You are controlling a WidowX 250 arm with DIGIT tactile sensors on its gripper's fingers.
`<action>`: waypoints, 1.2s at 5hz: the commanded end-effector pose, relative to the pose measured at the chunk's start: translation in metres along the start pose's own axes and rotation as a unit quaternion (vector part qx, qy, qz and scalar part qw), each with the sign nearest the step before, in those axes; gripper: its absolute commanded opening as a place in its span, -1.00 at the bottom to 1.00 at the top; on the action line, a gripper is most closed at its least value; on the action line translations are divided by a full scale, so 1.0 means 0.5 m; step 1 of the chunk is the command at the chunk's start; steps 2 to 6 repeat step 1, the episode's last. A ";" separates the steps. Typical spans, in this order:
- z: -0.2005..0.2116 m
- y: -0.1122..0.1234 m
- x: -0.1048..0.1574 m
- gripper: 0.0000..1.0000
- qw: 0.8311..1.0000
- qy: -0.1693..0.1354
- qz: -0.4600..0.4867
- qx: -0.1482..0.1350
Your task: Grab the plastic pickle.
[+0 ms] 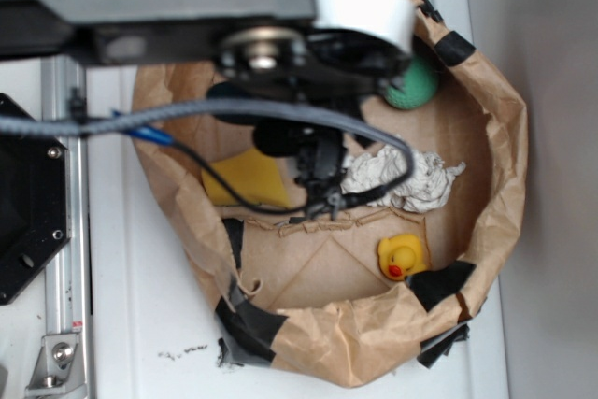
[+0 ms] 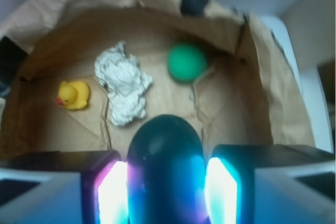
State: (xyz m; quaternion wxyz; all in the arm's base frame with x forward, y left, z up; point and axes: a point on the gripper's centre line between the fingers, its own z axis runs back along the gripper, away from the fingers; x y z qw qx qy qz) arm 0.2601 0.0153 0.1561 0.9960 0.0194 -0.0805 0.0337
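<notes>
In the wrist view the plastic pickle [image 2: 164, 150] is a glossy dark green rounded piece standing between my gripper's [image 2: 165, 187] two lit pads [image 2: 113, 192]. Both pads press against its sides, so the gripper is shut on it. Its rounded end points toward the middle of the brown paper bin. In the exterior view the gripper [image 1: 318, 184] hangs inside the bin near its middle, and the arm and cables hide the pickle there.
The crumpled brown paper bin [image 1: 505, 137] walls everything in. Inside lie a yellow sponge [image 1: 248, 178], a crumpled white wad [image 1: 406, 179], a yellow rubber duck [image 1: 402, 256] and a light-green ball [image 1: 413, 86]. A metal rail [image 1: 65, 231] runs along the left.
</notes>
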 end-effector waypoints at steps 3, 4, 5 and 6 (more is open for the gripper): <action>0.017 -0.017 0.030 -1.00 0.998 -0.036 -0.039 -0.019; 0.017 -0.017 0.030 -1.00 0.998 -0.036 -0.039 -0.019; 0.017 -0.017 0.030 -1.00 0.998 -0.036 -0.039 -0.019; 0.017 -0.017 0.030 -1.00 0.998 -0.036 -0.039 -0.019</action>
